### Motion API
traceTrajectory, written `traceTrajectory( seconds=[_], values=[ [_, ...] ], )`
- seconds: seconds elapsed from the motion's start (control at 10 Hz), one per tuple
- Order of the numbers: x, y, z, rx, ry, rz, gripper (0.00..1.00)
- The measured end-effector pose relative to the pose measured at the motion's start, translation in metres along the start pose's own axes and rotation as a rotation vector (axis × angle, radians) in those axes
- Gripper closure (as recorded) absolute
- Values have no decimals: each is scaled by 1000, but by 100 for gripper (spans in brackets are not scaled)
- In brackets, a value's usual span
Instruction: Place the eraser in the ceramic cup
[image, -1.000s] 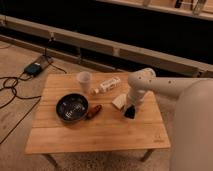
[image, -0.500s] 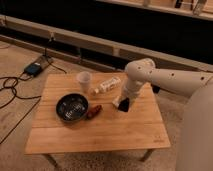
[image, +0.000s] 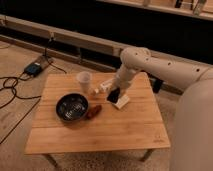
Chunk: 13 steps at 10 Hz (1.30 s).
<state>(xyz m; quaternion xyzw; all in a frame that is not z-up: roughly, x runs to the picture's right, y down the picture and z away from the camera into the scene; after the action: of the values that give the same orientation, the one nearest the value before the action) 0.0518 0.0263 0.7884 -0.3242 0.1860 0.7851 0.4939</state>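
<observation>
Carry step, by the look of it. The pincer (image: 114, 94) at the tip of the white arm (image: 150, 65) is clenched on the small flat black rectangular eraser (image: 113, 96). It holds the eraser tilted, well above a cream-white rectangular block (image: 122, 102) on the pale slatted wooden tabletop (image: 125, 130).

The small whitish tapered ceramic cup (image: 84, 81) stands upright near the back-left, apart from the pincer, and a small white bottle (image: 101, 87) lies between them.

Next move, I'd guess: swing left over the bottle, centre above the rim, turn the eraser on end since the mouth looks narrow, then release. The cup looks smooth and light, so a bump could tip it. The dark round bowl (image: 59, 107) sits in front of it.
</observation>
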Motion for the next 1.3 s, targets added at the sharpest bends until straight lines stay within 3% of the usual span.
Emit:
traceTrajectory(
  seconds=[0.4,0.9,1.1,1.3],
  values=[
    [-21,40,6,-95,35,73,100],
    [-37,92,7,-293,88,137,100],
    [-38,100,6,-326,93,123,100],
    [-36,103,6,-329,96,85,100]
  ],
)
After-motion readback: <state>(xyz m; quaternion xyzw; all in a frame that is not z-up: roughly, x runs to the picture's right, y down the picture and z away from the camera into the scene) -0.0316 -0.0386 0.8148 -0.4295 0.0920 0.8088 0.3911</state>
